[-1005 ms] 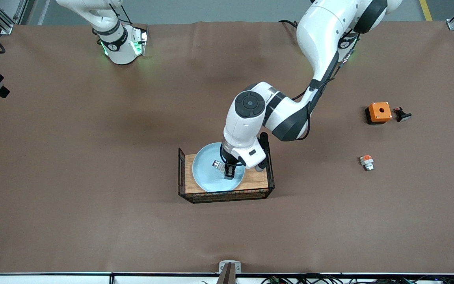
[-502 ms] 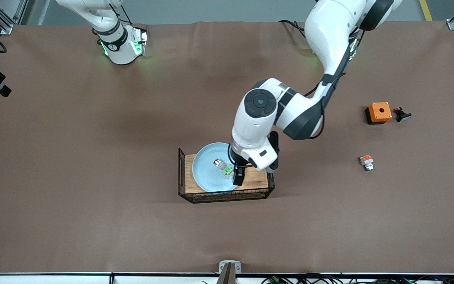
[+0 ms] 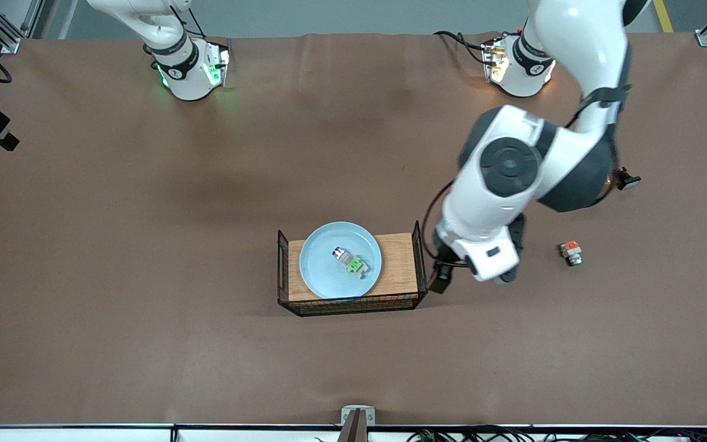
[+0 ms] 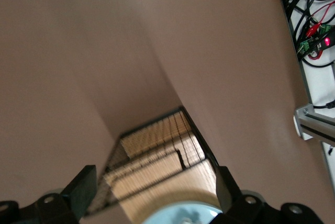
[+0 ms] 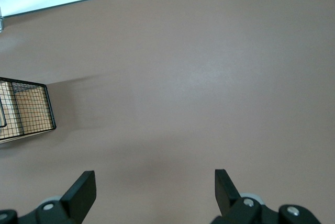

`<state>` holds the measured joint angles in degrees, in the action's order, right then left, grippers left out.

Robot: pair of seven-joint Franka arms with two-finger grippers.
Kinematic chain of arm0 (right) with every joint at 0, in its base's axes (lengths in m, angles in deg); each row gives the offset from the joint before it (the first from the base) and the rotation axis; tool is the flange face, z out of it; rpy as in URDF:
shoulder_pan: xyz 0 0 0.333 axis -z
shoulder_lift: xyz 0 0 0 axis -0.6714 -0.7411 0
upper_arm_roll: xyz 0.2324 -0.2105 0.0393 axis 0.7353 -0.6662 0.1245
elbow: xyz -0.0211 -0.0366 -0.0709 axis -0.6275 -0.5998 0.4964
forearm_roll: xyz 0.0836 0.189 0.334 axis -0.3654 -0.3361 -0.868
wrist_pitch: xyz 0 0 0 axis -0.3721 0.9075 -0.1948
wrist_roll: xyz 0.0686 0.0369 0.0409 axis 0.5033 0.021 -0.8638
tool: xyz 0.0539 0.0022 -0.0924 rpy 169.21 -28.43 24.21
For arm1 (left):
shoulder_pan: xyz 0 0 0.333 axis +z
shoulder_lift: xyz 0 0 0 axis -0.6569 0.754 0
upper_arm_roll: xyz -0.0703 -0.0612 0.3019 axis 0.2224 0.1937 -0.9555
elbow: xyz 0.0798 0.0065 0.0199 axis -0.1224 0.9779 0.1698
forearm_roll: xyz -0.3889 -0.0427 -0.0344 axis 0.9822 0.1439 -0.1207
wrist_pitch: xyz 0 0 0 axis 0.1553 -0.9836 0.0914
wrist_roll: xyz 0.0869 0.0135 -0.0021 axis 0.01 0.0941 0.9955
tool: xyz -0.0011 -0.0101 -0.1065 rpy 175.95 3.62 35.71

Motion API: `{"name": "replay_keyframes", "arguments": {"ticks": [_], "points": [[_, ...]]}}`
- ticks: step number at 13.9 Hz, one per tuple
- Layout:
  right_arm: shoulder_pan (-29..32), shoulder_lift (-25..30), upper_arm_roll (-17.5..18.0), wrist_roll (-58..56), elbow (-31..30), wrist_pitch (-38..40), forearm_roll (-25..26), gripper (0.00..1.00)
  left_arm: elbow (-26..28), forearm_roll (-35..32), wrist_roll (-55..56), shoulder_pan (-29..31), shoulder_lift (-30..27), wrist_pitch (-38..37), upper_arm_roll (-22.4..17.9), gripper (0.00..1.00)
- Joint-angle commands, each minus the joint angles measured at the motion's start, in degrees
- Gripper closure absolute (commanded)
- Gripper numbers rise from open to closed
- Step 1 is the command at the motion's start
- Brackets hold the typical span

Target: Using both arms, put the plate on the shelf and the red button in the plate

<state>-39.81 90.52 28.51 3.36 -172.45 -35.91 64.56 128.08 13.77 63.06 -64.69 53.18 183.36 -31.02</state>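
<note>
The pale blue plate [image 3: 341, 259] lies on the wooden floor of a black wire basket [image 3: 417, 270] in the middle of the table. The switch piece [image 3: 350, 260], white-grey with a green patch, lies on the plate. My left gripper [image 3: 440, 280] is open and empty, up over the table just beside the basket's end toward the left arm. In the left wrist view the plate's rim [image 4: 180, 216] shows between the open fingers. My right gripper [image 5: 152, 190] is open and empty over bare table; the right arm waits near its base.
A like switch piece with an orange-red patch [image 3: 571, 252] lies toward the left arm's end. A black push-button [image 3: 626, 178] lies farther from the camera, partly hidden by the left arm. The basket corner [image 5: 29, 111] shows in the right wrist view.
My left gripper let go of the switch piece on the plate, rose and swung out of the basket toward the left arm's end. The arm now hides the orange box.
</note>
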Motion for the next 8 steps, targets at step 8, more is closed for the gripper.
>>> {"name": "replay_keyframes", "arguments": {"ticks": [8], "points": [[0.2, -0.2, 0.5, -0.9, 0.7, 1.2, 1.4, 0.00, 1.4, 2.1, -63.8, 18.2, -12.6, -20.4, -0.5, 0.00]]}}
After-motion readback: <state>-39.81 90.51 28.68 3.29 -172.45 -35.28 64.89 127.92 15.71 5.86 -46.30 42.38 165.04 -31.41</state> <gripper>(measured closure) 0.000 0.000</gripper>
